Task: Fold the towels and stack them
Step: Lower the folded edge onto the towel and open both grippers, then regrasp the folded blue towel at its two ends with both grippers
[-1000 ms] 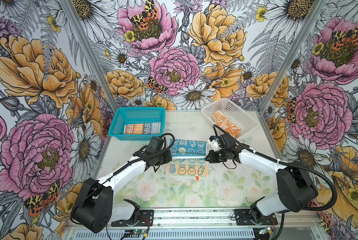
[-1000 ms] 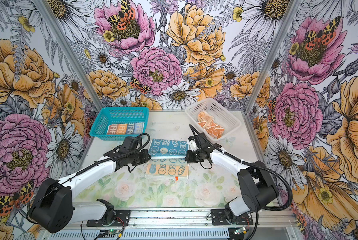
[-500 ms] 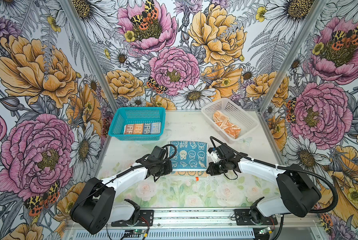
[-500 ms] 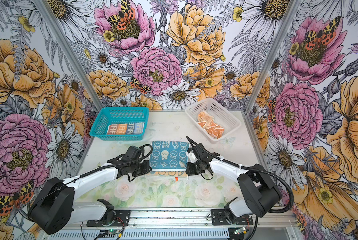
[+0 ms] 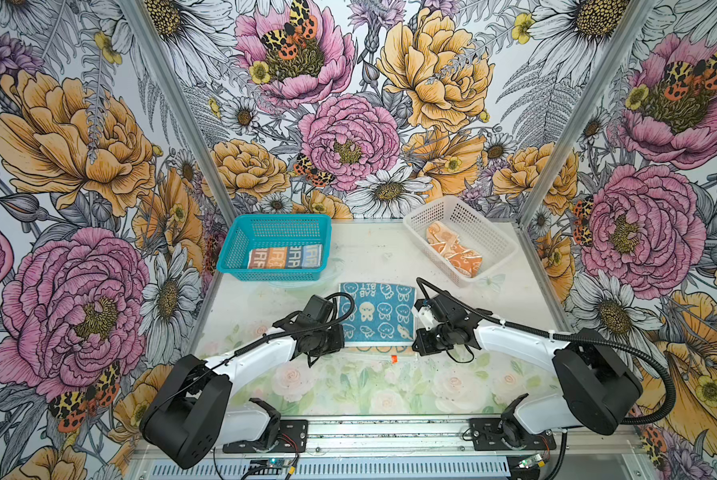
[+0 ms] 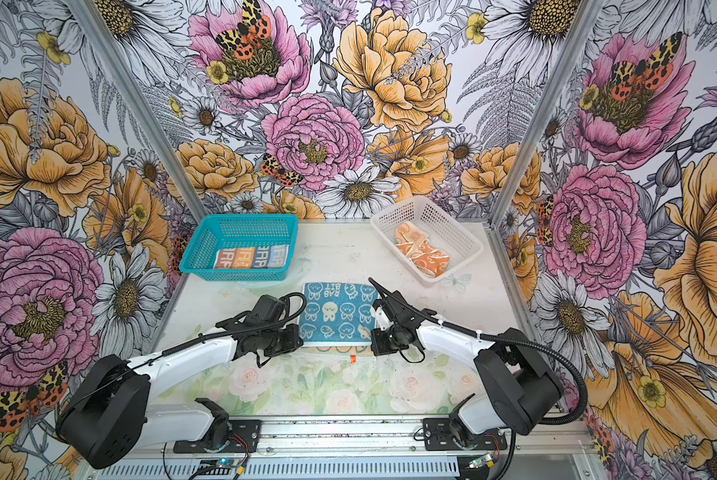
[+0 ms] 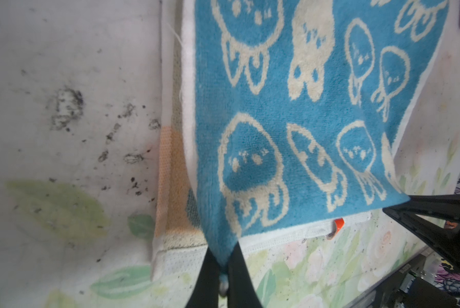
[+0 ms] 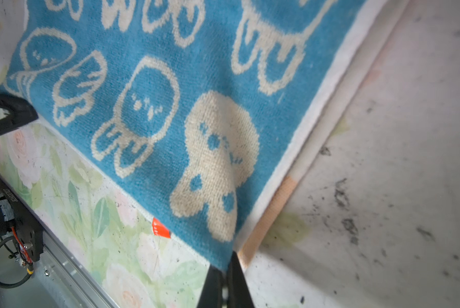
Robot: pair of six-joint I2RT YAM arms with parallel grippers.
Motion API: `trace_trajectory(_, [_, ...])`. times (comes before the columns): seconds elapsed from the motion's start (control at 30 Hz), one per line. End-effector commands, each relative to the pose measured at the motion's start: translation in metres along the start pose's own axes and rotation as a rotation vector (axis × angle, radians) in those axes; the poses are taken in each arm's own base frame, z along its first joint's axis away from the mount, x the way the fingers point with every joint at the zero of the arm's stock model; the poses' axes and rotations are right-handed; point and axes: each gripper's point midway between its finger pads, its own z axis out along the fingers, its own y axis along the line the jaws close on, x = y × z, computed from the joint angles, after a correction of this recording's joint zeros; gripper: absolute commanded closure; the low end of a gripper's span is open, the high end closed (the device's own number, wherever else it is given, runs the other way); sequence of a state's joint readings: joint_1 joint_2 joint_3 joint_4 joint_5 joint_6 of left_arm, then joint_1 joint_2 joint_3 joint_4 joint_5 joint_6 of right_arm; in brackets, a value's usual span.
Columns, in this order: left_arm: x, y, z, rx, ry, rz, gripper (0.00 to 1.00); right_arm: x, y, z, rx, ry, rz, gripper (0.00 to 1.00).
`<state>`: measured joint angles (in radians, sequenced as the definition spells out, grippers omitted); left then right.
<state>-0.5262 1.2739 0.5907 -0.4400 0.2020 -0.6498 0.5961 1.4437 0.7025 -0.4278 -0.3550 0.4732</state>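
White arm links (image 5: 257, 359), black joint housings (image 5: 190, 399), black corrugated cables (image 5: 525, 327)

Both arms are in on the teal bunny towel (image 5: 376, 309) in the middle of the desk (image 5: 381, 253), left gripper (image 5: 343, 340) and right gripper (image 5: 415, 340) at its near corners (orange tag (image 5: 393, 358) peeking out below). Behind, the lettered towel (image 5: 285, 257) lies in the blue basket (image 5: 279, 226), the peach towel (image 5: 452, 249) in the white basket (image 5: 460, 212).

Turquoise perforated plastic basket (image 5: 279, 227) at the far left of the worn white tabletop with faded floral print (image 5: 373, 253). White perforated plastic basket (image 5: 464, 216) at far right, turned at an angle, well apart from the turquoise one. Dark smudges on the tabletop in wrist views. Bold floral wallpaper walls (image 5: 348, 137) on three sides. Aluminium rail (image 5: 390, 436) along the near edge.
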Motion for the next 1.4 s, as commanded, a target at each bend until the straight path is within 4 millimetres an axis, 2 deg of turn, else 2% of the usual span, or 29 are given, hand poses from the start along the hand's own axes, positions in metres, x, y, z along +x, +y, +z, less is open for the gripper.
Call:
trace_trajectory(0.0, [-0.005, 0.034, -0.012, -0.161, -0.050, -0.043, 1.00, 0.017, -0.025, -0.007, 0.135, 0.026, 0.049, 0.95])
trace_trajectory(0.23, [0.011, 0.042, -0.001, -0.185, -0.004, -0.043, 1.00, 0.030, -0.027, 0.004, 0.165, 0.070, 0.028, 0.86])
trace_trajectory(0.37, [0.011, 0.041, -0.001, -0.180, -0.007, -0.044, 0.89, 0.027, -0.023, 0.003, 0.155, 0.066, 0.018, 0.73])
trace_trajectory(0.5, [0.002, 0.027, -0.009, -0.136, -0.034, -0.041, 0.48, 0.018, -0.014, -0.004, 0.132, 0.032, 0.006, 0.62])
trace_trajectory(0.6, [-0.011, 0.013, -0.019, -0.092, -0.078, -0.035, 0.04, 0.002, -0.005, -0.014, 0.111, -0.015, 0.005, 0.52])
trace_trajectory(0.7, [-0.025, 0.002, -0.029, -0.060, -0.117, -0.040, 0.01, -0.014, 0.003, -0.019, 0.080, -0.043, 0.024, 0.45])
trace_trajectory(0.8, [-0.042, -0.009, -0.039, -0.003, -0.152, -0.067, 0.01, -0.027, 0.012, -0.023, 0.056, -0.062, 0.023, 0.43])
trace_trajectory(0.97, [-0.059, -0.031, -0.045, 0.107, -0.187, -0.095, 0.01, -0.023, 0.019, -0.015, 0.030, -0.028, 0.020, 0.45])
trace_trajectory(1.1, [-0.066, -0.033, -0.037, 0.112, -0.182, -0.095, 0.01, -0.012, 0.018, -0.001, 0.029, 0.011, 0.023, 0.50])
trace_trajectory(1.23, [-0.072, -0.039, -0.031, 0.115, -0.176, -0.084, 0.01, -0.012, 0.014, 0.009, 0.047, 0.023, 0.023, 0.59])
trace_trajectory(1.37, [-0.079, -0.045, -0.030, 0.119, -0.185, -0.075, 0.01, -0.016, 0.001, 0.021, 0.106, 0.041, 0.015, 0.69])
